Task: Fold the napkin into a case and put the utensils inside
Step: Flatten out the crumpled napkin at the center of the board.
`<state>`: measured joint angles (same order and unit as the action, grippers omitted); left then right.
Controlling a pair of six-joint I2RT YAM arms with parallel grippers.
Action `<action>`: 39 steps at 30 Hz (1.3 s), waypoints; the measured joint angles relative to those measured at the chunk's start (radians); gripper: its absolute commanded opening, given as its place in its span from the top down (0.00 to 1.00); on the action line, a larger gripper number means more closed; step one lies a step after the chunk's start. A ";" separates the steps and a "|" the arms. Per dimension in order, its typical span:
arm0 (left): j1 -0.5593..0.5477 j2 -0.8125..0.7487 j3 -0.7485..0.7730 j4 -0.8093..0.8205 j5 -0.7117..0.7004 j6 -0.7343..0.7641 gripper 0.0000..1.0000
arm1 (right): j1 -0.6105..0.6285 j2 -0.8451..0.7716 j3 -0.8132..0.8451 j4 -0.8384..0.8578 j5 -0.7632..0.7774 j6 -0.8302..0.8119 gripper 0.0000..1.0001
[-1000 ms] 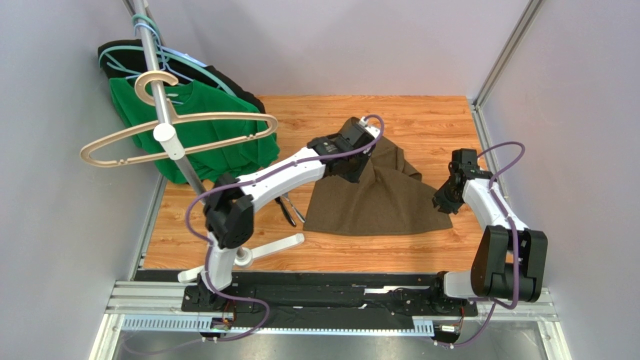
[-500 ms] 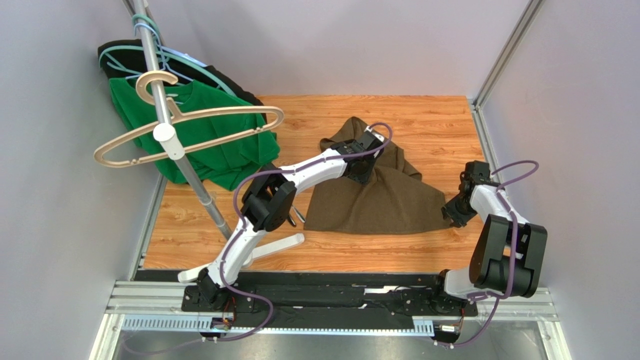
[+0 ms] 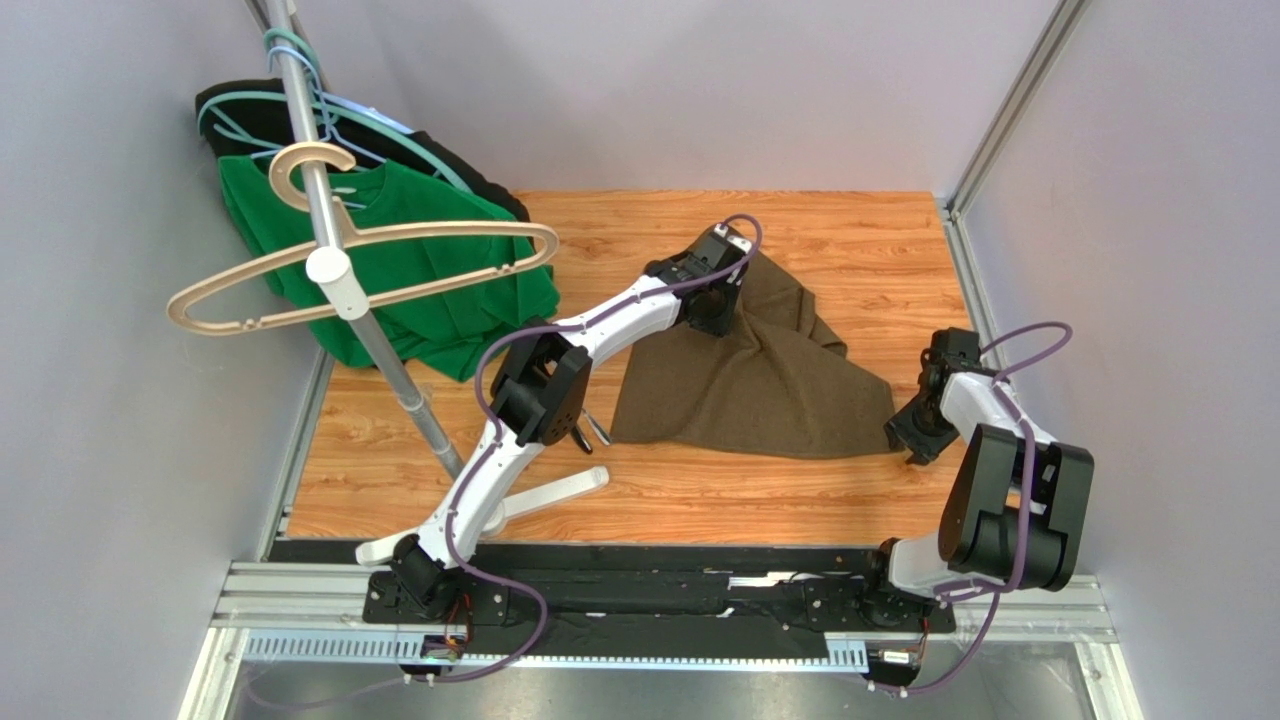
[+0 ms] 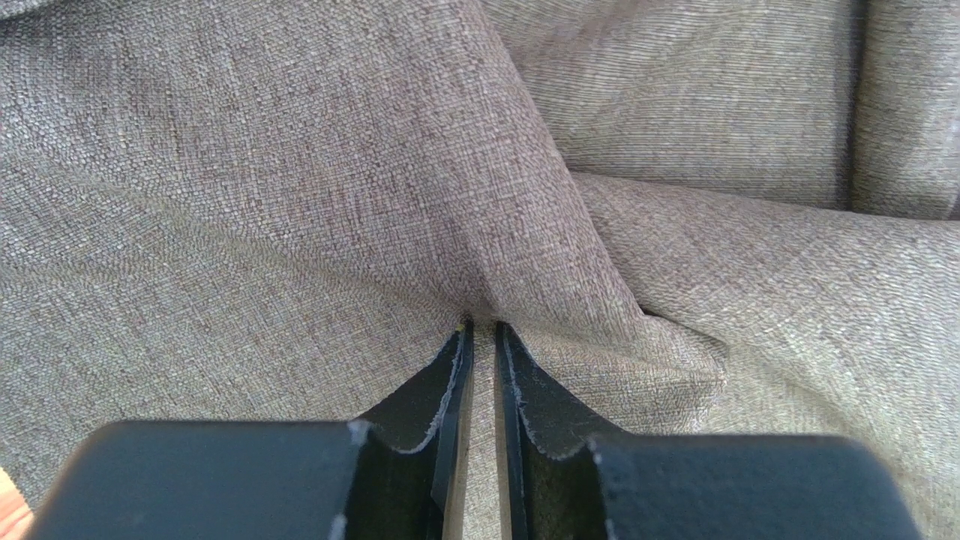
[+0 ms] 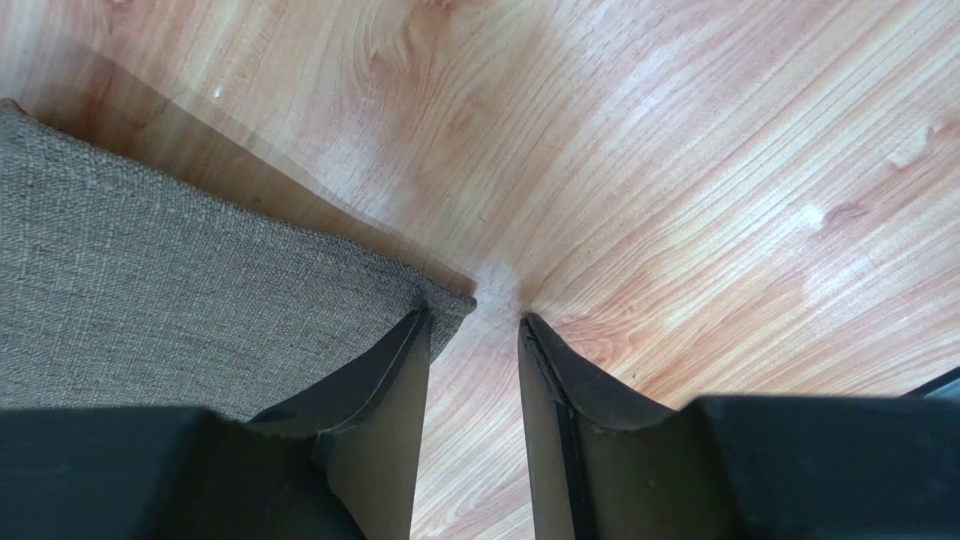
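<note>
The napkin (image 3: 751, 393) lay on the wooden table (image 3: 842, 240), gathered to a raised peak at the left claw (image 3: 718, 305) and fanned out from it toward the arm bases. Its long axis was set by the broad near edge, which ran left to right and ended in a corner just beside the right claw (image 3: 911, 435). Compared with a second earlier, the peak had been carried farther from the bases, so the cloth was drawn out longer and flatter. The right claw, which had been closed at that corner, was now parted and shifted slightly nearer and to the right.

In the left wrist view a fold of the cloth was seen clenched between the nearly closed fingers of the left claw (image 4: 481, 333). In the right wrist view the right claw (image 5: 473, 317) was seen released, the corner lying against the tip of one finger (image 5: 389, 371) and bare wood between the two.

The left arm was stretched far out and low, with its elbow dropped since the earlier frame. The right arm was folded back tightly, its claw pointed down at the table.
</note>
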<state>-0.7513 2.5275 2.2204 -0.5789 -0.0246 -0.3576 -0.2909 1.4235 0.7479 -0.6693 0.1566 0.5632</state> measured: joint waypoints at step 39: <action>0.000 -0.001 -0.009 0.072 0.135 -0.005 0.68 | 0.037 -0.013 -0.016 0.106 0.032 -0.006 1.00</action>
<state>-0.7517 2.5263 2.2116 -0.5064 0.1104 -0.3626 -0.2535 1.4105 0.7319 -0.5629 0.1883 0.5575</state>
